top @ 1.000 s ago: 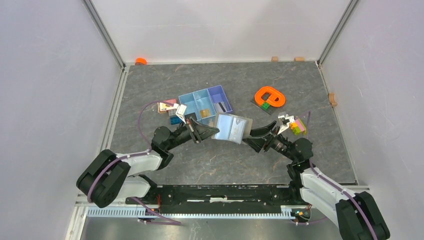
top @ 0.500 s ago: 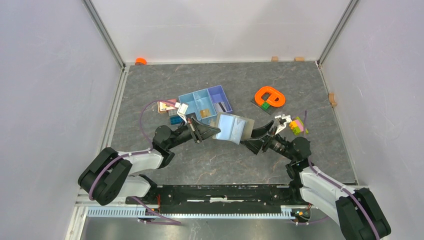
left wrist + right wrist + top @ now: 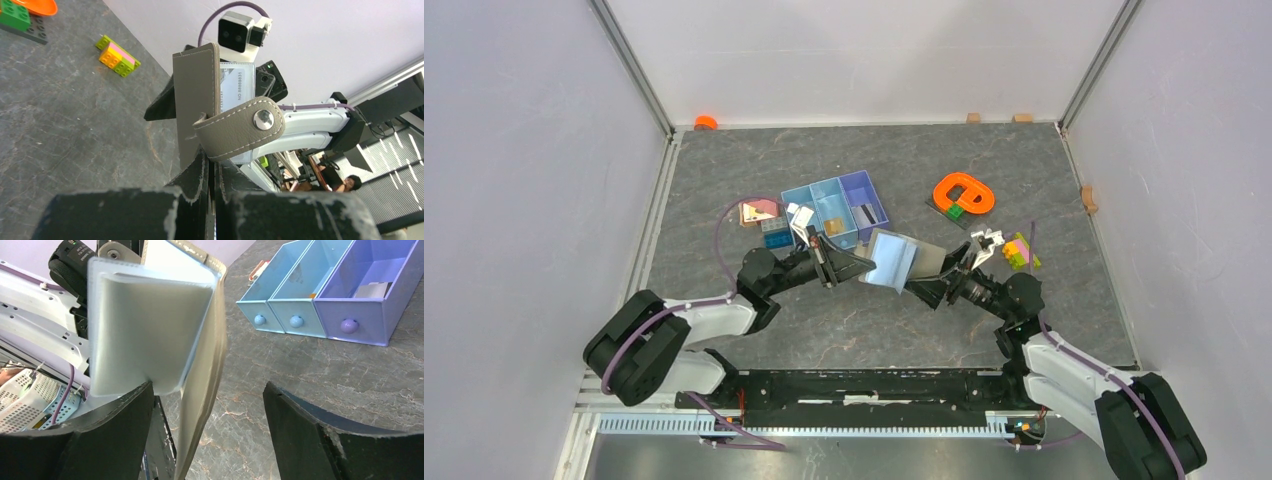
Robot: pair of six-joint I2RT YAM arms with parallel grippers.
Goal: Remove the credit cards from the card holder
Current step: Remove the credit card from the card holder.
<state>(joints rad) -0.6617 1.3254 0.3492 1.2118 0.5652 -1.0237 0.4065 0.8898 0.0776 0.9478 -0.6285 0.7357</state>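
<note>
The grey-taupe card holder (image 3: 902, 262) hangs open above the table between both arms. My left gripper (image 3: 864, 265) is shut on its left edge. In the left wrist view the holder (image 3: 196, 95) stands upright above my shut left gripper (image 3: 216, 172), its snap strap (image 3: 240, 129) folded across, and a whitish credit card (image 3: 236, 82) shows in a clear slot. My right gripper (image 3: 929, 279) is open. In the right wrist view the right gripper (image 3: 207, 407) straddles the holder's taupe flap (image 3: 206, 375), and the pale inner pocket (image 3: 145, 330) rests by the left finger (image 3: 100, 435).
The blue-and-purple three-compartment tray (image 3: 822, 190) stands just behind the holder; a pale card with a dark stripe (image 3: 865, 213) lies in its purple part. An orange ring piece (image 3: 963, 194), coloured bricks (image 3: 1020, 250) and small blocks (image 3: 761, 212) lie around.
The holder has moved a little to the right and shows more of its right flap. My left gripper has followed it. My right gripper has opened wider around the right flap.
</note>
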